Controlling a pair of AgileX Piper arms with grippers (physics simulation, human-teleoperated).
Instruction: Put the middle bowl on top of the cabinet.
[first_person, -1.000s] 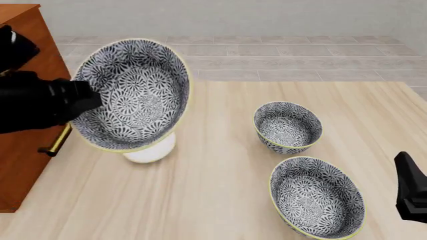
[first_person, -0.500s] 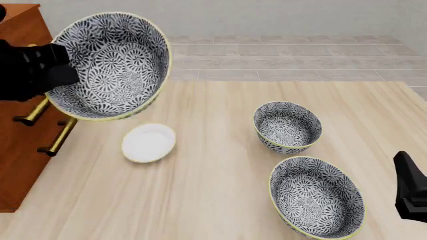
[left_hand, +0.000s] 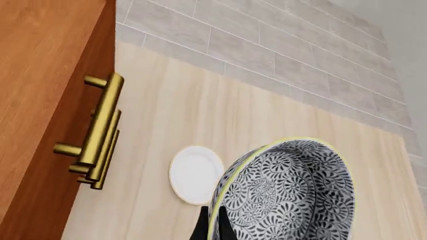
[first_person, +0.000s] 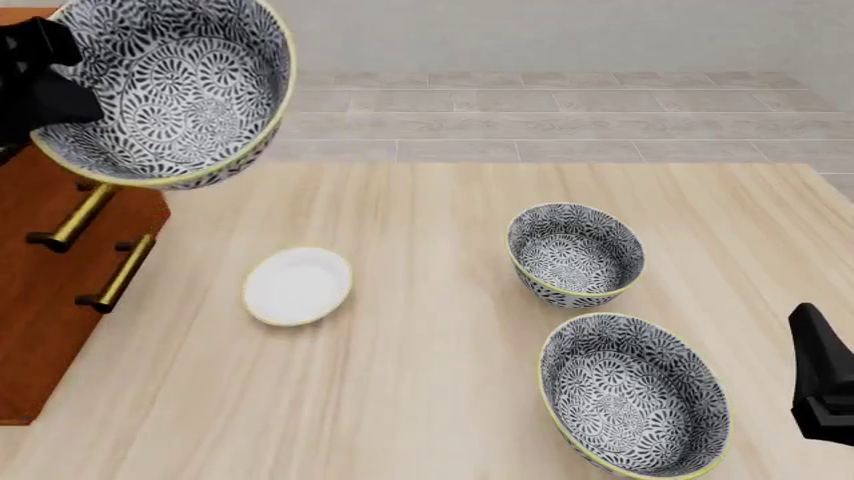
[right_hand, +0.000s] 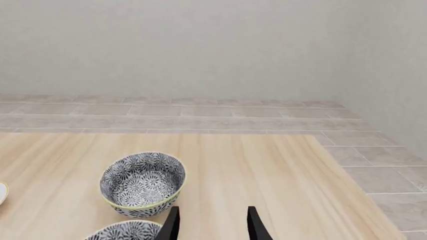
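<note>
Middle bowl (left_hand: 287, 192), left wrist view: rigid, ceramic-looking, deep, patterned inside, pale yellow-green rim. Judged stiff, smooth, moderately heavy, liable to chip if dropped. Left tool (left_hand: 212, 226) pinches the rim, one dark finger on the outer wall and one inside; only the finger stubs show. A rim pinch is the sensible hold for a wall this steep, but it lets the bowl swing about the pinch. Below the bowl, well apart: small white plate (left_hand: 195, 174) on the wooden surface (left_hand: 267, 115). Cabinet (left_hand: 47, 100) front fills one side, brass bar handles (left_hand: 100, 130) projecting.

Front view: middle bowl (first_person: 167, 85) held aloft at about 10 o'clock in the scene, overlapping the cabinet (first_person: 54, 290) edge in this view; whether it is over the cabinet top I cannot tell. Left tool (first_person: 54, 85) is at its left rim. Bowl is tilted; its axis, rim to foot, leans off vertical and the mouth points toward the camera and slightly right. It will need levelling before set-down. Two matching bowls, one at 3 o'clock (first_person: 574, 253) and one at 5 o'clock (first_person: 634, 393), sit upright. Right tool (first_person: 821, 385) is at 4 o'clock, its finger spacing unreadable here.

Right wrist view: right tool (right_hand: 212, 222) is parted, holding nothing, above the surface near the far bowl (right_hand: 142, 183).
</note>
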